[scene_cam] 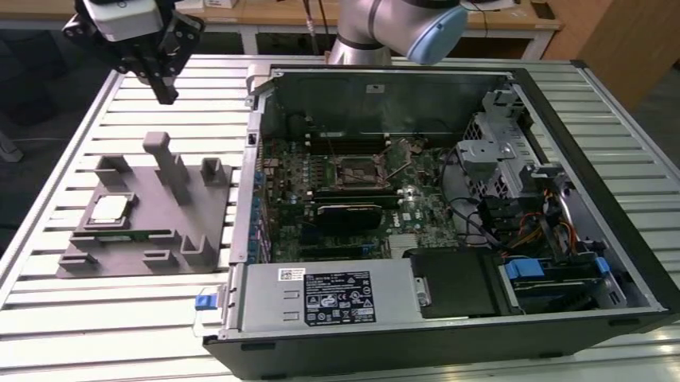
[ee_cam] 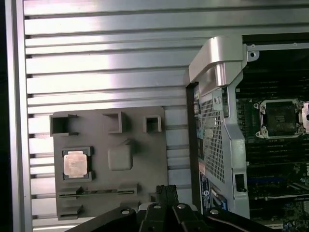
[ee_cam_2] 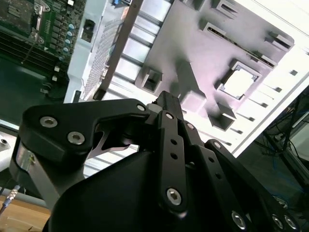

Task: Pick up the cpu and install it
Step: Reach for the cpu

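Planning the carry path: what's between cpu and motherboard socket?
In the first wrist view, from cpu to socket: the tray's raised block, a slatted table strip, then the case's side wall.

We note the arm in the exterior view: round silver-grey tubing, with a pale blue cap on one joint. The wrist carries a white, boxy housing. The gripper beneath it is matt black throughout, built of flat, angular link bars tapering to narrow fingers. In the second wrist view we record round silver screws set along the bars, and a bare metal plate between two links.
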`<state>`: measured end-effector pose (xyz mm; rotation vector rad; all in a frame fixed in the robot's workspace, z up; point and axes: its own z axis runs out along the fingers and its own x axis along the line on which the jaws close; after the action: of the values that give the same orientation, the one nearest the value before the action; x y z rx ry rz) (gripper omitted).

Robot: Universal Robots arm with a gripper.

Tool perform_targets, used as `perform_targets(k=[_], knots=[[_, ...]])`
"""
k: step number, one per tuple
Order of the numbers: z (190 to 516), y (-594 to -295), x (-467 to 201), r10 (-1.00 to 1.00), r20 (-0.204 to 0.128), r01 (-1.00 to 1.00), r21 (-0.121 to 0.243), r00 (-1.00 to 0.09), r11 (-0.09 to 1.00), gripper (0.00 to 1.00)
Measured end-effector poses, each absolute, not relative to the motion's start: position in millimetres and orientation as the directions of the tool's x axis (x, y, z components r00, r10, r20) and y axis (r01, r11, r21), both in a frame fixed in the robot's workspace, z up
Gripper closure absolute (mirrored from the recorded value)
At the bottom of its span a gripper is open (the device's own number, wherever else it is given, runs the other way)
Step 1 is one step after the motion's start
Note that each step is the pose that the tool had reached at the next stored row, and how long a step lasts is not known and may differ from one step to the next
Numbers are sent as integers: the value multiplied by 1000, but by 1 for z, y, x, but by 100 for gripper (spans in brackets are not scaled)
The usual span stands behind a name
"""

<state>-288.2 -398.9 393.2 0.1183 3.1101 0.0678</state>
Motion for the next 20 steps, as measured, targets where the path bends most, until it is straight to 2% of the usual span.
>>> perform_targets(k=[20], knots=[[390,-399,-331,77,-27,75,45,-997,996,89]])
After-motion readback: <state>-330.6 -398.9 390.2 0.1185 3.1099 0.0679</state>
